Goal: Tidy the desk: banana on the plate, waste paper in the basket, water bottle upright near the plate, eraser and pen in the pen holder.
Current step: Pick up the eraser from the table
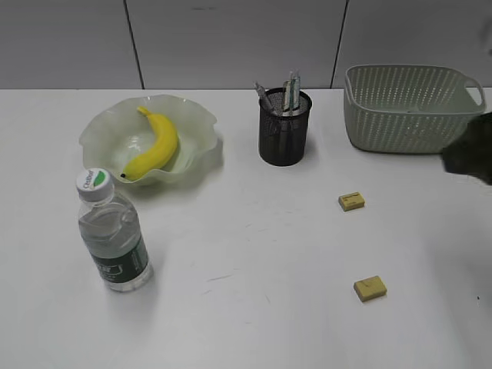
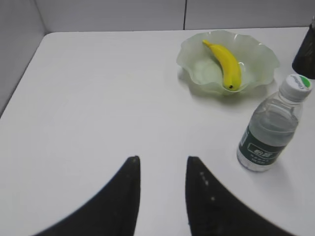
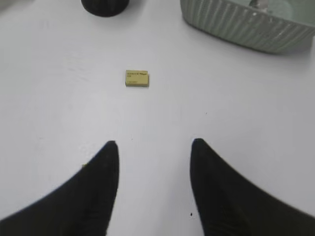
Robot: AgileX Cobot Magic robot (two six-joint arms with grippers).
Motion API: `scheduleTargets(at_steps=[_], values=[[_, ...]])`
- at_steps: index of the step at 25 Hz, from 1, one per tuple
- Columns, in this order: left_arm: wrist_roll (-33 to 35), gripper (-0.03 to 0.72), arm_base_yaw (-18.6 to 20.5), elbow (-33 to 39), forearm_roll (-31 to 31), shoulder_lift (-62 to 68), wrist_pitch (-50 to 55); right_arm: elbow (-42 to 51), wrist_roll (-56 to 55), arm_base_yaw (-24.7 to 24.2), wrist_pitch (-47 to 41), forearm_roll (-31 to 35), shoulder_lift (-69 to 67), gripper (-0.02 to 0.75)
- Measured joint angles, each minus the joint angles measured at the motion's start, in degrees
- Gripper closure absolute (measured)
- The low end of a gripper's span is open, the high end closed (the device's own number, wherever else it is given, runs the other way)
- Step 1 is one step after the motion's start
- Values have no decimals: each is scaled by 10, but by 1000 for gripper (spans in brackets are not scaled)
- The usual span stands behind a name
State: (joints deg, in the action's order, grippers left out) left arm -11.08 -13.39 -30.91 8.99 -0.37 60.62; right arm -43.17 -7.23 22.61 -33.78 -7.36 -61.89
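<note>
The banana [image 1: 157, 146] lies in the pale-green plate [image 1: 100, 127]; both also show in the left wrist view, banana [image 2: 227, 66] and plate [image 2: 263, 56]. The water bottle [image 1: 111, 238] stands upright in front of the plate. The black pen holder [image 1: 284, 131] holds pens. Two yellow erasers [image 1: 351, 201] [image 1: 370, 287] lie on the desk [image 1: 246, 254]. My right gripper [image 3: 155, 142] is open and empty, hovering short of one eraser [image 3: 137, 78]. My left gripper [image 2: 162, 160] is open and empty over bare desk, left of the bottle [image 2: 270, 132]. A grey-white scrap [image 3: 260, 4] shows inside the basket [image 3: 236, 27].
The basket [image 1: 407, 108] stands at the back right, the pen holder [image 3: 105, 6] to its left. My right arm is a dark blur [image 1: 473, 150] at the right edge of the exterior view. The desk's left edge [image 2: 19, 93] meets a grey wall.
</note>
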Motion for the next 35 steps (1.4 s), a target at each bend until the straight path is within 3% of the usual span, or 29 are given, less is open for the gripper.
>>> scheduleTargets(at_steps=[3,5,14,21,25,27,29,35], values=[[0,451,4,0,0,0,0,-49,-7,0,1,0,-126,198],[0,451,5,0,0,0,0,-90,-8,0,1,0,-214,160],[0,452,5,0,0,0,0,-281,-8,-13,-39,-1,-507,153],[0,450,5,0,0,0,0,-336,30,-15,-53,32,-590,153],[0,452,5,0,0,0,0,-340,38,-15,-53,36,-607,197],[0,452,5,0,0,0,0,-341,39,-15,-53,35,-608,295],[0,452,5,0,0,0,0,-341,39,-15,-53,35,-608,443],[0,452,5,0,0,0,0,-341,40,-15,-19,36,-556,437]])
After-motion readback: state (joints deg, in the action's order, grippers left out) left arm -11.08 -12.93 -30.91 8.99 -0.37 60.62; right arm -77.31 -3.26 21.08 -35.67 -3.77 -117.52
